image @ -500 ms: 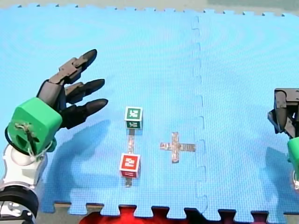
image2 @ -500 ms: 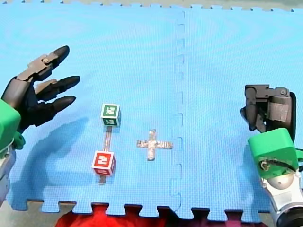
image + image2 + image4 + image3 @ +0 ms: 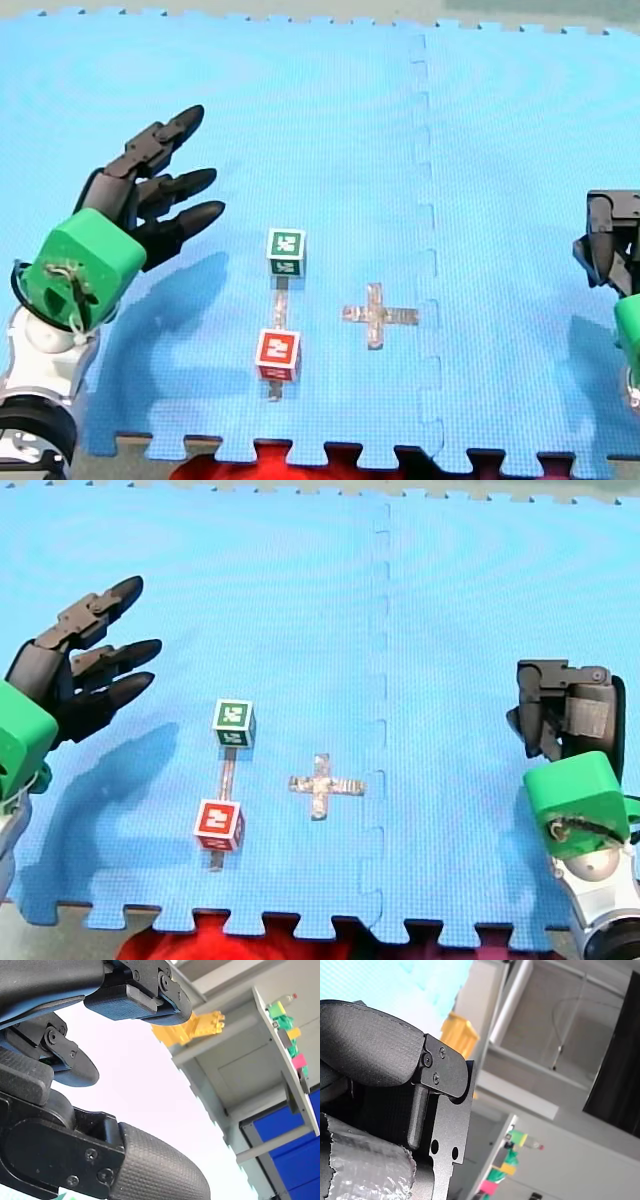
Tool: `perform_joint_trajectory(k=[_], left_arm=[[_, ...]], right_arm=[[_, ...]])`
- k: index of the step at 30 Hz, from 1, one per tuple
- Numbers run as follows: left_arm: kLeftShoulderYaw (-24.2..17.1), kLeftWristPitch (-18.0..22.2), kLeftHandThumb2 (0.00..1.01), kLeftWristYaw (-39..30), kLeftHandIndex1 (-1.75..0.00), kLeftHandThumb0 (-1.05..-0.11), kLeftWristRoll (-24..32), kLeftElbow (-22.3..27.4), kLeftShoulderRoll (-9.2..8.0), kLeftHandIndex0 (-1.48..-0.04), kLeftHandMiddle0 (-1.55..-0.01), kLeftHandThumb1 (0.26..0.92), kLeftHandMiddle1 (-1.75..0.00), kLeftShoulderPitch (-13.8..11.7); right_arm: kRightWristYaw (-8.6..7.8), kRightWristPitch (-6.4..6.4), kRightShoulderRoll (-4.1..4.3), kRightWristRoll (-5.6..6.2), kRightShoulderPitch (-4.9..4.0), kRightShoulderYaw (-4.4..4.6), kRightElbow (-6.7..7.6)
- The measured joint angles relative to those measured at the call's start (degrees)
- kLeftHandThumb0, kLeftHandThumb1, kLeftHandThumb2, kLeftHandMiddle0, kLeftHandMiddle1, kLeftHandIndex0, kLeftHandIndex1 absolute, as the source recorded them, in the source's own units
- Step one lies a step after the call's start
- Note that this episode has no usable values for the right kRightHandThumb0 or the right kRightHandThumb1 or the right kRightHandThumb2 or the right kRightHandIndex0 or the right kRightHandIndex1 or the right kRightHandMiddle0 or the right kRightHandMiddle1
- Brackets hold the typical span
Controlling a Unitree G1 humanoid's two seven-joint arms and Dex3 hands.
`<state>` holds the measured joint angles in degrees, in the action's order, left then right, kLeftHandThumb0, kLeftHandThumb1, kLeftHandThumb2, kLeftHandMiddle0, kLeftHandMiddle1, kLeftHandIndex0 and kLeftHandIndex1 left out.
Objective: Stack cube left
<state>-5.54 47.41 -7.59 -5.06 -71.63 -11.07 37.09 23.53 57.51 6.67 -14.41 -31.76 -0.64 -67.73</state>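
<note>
- Green cube [image 3: 286,251] on blue mat [image 3: 480,150]; red cube [image 3: 278,355] near it on the robot's side, not touching.
- Tape cross [image 3: 378,315] right of both.
- Left hand [image 3: 140,208] wide, empty, left of green cube, apart.
- Right hand [image 3: 555,715] curled, empty, near mat's right edge.

No legible text is being shown; a white coded pattern [image 3: 287,241] is being displayed on the green cube [image 3: 285,265] and red cube [image 3: 278,354].

A blue foam mat [image 3: 330,120] of interlocked tiles, its seam [image 3: 428,200] running far edge to near. Something red [image 3: 300,465] past the near edge. Beyond: grey wall [image 3: 545,1025], shelf [image 3: 270,1022], blue panel [image 3: 295,1160].
</note>
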Motion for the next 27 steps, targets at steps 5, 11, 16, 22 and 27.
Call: perform_joint_trajectory(k=[5,11,16,22,27], left_arm=[[0.3,-0.2,0.07,0.4,0.0,-1.048,-0.1,0.0,-0.01,-0.38,-0.73,0.921,0.0,0.0],[0.5,-0.2,0.08,0.7,0.0,-1.048,-0.2,0.0,-0.01,-0.37,-0.74,0.921,0.0,0.0],[0.6,-0.2,0.09,0.7,0.0,-1.048,-0.2,0.0,-0.02,-0.37,-0.74,0.921,-0.01,0.0],[0.6,-0.2,0.09,0.6,0.0,-1.048,-0.1,0.0,-0.02,-0.37,-0.74,0.921,-0.01,0.0],[0.6,-0.2,0.1,0.6,0.0,-1.048,0.0,0.0,-0.01,-0.36,-0.76,0.921,-0.02,0.0]], right_arm=[[0.0,-0.01,0.07,0.0,0.0,-0.02,-0.1],[0.14,-0.2,0.15,0.0,0.01,-0.04,-0.01],[0.24,-0.35,0.16,-0.02,0.03,-0.03,0.17],[0.42,-0.48,0.16,-0.22,0.05,-0.02,0.21],[0.43,-0.48,0.17,-0.27,0.05,-0.03,0.2]])
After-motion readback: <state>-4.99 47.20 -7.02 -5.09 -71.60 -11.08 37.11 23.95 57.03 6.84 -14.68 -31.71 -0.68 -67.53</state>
